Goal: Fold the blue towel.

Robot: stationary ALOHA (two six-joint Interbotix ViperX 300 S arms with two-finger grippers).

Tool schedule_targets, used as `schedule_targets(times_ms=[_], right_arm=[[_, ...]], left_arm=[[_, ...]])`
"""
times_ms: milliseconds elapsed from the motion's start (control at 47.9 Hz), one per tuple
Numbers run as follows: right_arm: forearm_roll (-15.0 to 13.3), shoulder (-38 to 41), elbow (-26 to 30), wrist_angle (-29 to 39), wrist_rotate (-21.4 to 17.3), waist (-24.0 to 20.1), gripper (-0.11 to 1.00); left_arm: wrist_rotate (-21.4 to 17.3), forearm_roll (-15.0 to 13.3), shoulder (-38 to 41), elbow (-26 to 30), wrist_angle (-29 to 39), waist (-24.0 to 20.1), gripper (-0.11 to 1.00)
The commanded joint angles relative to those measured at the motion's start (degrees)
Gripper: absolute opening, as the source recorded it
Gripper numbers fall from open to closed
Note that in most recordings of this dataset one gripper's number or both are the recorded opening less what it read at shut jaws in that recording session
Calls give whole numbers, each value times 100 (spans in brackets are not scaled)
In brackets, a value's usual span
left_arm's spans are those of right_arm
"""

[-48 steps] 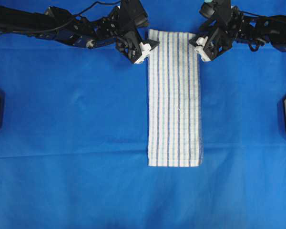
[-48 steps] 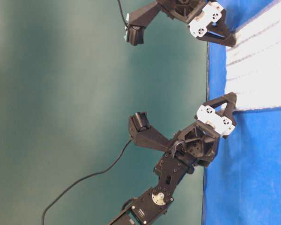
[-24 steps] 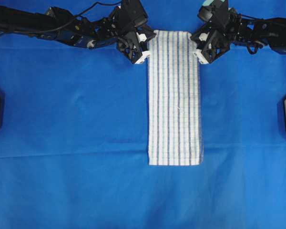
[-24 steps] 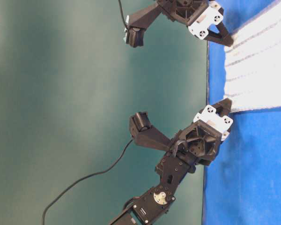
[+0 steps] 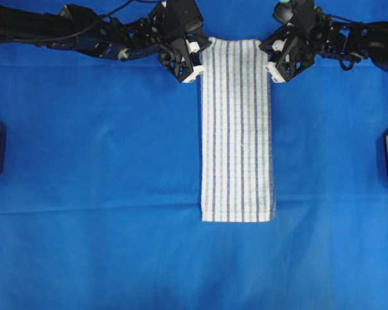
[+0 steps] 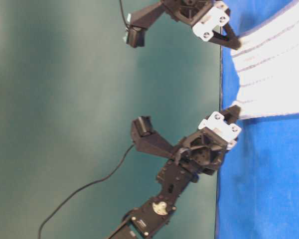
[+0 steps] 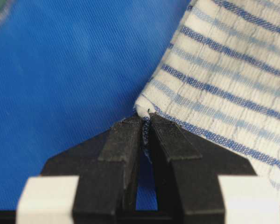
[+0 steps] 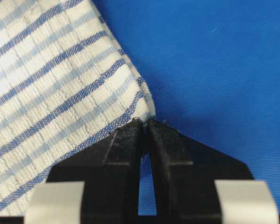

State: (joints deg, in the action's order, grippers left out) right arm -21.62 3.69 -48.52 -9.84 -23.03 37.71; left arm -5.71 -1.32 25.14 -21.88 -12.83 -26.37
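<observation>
A wide surface (image 5: 84, 161) covered by a plain solid-blue cloth (image 5: 323, 258) fills the overhead view. Lying on it is the blue towel (image 5: 237, 129), a long narrow strip of white cloth with thin dark-blue and light-blue stripes, already folded lengthwise; it runs from the far edge of the surface, where the two arms stand, toward the middle.

All places here are given relative to the towel. Its near short end lies flat and untouched, well apart from both arms. Its far short end lies between the two arms, one at each corner.

What has changed: a second ago both grippers stood with their jaws wide apart, just beside the far corners. Now the left gripper (image 7: 146, 128) has its jaws pressed together on the far-left corner, and the left wrist view shows the hem pinched between the black fingertips (image 7: 126, 135). The right gripper (image 8: 143, 126) has likewise closed on the far-right corner, its tips meeting at the very edge of the cloth.

In the table-level view the pinched corners seem to sit slightly off the surface, though that view is turned sideways and too coarse to be sure.

For the task, this means both far corners appear secured. The likely next step is to open both grippers and let go of them, leaving the towel lying as the same long strip
</observation>
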Motion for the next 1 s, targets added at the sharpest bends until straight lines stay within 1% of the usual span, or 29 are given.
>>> schedule_targets(times_ms=[0, 251, 397, 501, 752, 856, 981], right_arm=[[18, -220, 62, -18, -9, 53, 6], [18, -290, 105, 53, -9, 132, 6], [18, -334, 88, 53, -26, 132, 6], [18, -536, 9, 88, -53, 53, 6], [35, -1257, -264, 615, -79, -448, 6], [62, -1582, -404, 782, -88, -765, 6], [141, -2013, -606, 958, -114, -1292, 6]], left_arm=[[-35, 0, -290, 176, 35, -70, 3], [-44, 0, -316, 299, 149, -176, 3], [-44, 0, -360, 255, 211, -158, 3], [-35, 0, -457, 167, 246, -88, 3], [-53, 0, -1020, -229, 237, 246, 3], [-62, 0, -1239, -413, 229, 439, 3], [-62, 0, -1485, -659, 237, 703, 3]])
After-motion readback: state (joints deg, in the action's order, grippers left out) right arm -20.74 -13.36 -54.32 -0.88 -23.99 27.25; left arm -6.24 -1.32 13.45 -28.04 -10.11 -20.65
